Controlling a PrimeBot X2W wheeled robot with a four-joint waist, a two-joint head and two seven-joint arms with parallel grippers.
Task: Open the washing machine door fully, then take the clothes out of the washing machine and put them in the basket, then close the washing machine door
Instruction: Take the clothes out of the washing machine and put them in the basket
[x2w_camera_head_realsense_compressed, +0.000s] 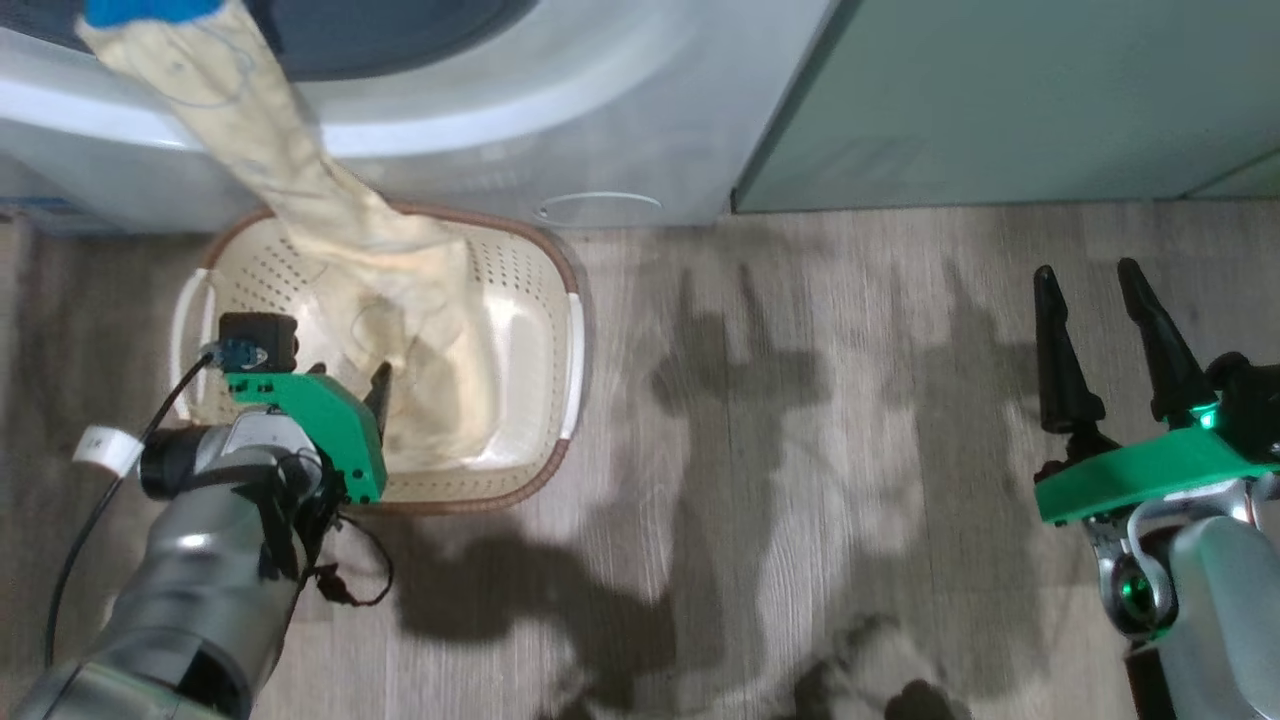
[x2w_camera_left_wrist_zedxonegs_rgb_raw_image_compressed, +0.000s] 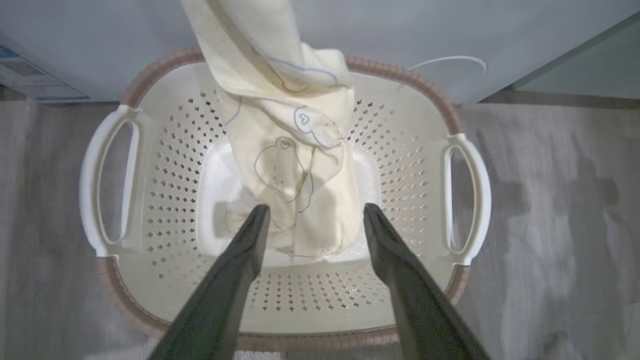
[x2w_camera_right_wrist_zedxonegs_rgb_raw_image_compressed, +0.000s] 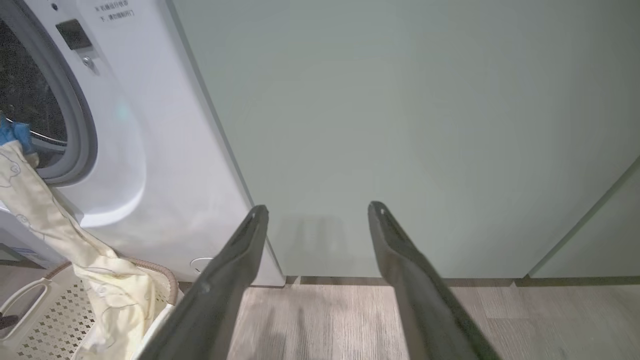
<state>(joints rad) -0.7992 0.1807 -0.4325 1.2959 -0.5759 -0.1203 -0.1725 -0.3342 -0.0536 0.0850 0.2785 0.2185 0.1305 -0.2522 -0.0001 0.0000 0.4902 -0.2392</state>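
Cream-yellow clothes (x2w_camera_head_realsense_compressed: 300, 180) trailed from the washing machine (x2w_camera_head_realsense_compressed: 560, 120) into the basket (x2w_camera_head_realsense_compressed: 572, 275). The left gripper (x2w_camera_left_wrist_zedxonegs_rgb_raw_image_compressed: 315, 207) hovered over them, jaws spread. The right gripper (x2w_camera_head_realsense_compressed: 1088, 268) was spread too.

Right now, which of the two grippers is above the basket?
The left gripper: its open fingers point into the basket at the clothes. The right gripper hangs over the floor, apart from it.

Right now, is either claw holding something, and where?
Nothing is held. The left gripper hangs open above the cream-yellow cloth draped into the cream plastic basket; the right gripper is open.
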